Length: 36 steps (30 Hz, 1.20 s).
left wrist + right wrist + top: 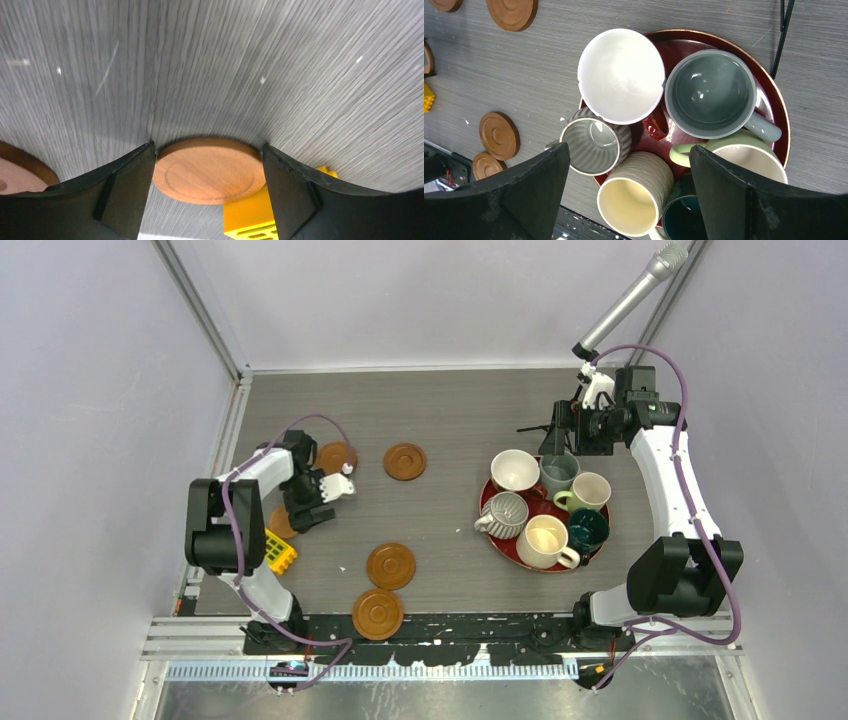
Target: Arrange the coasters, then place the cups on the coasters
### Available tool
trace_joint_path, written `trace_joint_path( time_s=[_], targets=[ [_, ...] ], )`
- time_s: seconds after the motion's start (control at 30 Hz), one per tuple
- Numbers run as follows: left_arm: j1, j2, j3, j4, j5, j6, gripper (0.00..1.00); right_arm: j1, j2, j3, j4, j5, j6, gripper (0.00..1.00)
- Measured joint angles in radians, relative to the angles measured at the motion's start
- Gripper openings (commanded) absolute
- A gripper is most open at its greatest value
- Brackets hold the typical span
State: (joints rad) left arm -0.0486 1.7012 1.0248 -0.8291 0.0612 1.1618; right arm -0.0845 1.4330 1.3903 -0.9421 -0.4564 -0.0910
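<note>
Left fingers [125, 192] flanking one of six coasters [209, 170]; six mugs [545, 540]

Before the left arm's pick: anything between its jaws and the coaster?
Nothing visible between them; the coaster lies flat between the left jaws. A yellow block sits against its near edge beside one jaw and might get pinched too.

left hand [207, 162] low, pointing down | right hand [629, 150] raised, jaws wide apart
</note>
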Motion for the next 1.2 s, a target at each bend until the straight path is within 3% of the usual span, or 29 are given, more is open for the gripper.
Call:
trace_joint_path(
  time_s=[0.47, 0.63, 0.93, 1.2],
  targets=[
    [0.197, 0.009, 0.005, -0.014, -0.018, 0.174, 0.8, 0.0, 0.0, 0.0, 0.0, 0.0, 0.0, 0.93],
    [0.202, 0.01, 0.005, -0.021, -0.016, 0.191, 0.8, 0.0, 0.0, 0.0, 0.0, -0.001, 0.0, 0.93],
    [0.211, -0.005, 0.013, -0.07, 0.0, 0.191, 0.91, 0.0, 0.0, 0.001, 0.0, -0.001, 0.002, 0.93],
    [0.126, -0.053, 0.209, -0.201, 0.077, 0.085, 0.94, 0.0, 0.001, 0.003, 0.0, -0.002, 0.015, 0.93]
  ],
)
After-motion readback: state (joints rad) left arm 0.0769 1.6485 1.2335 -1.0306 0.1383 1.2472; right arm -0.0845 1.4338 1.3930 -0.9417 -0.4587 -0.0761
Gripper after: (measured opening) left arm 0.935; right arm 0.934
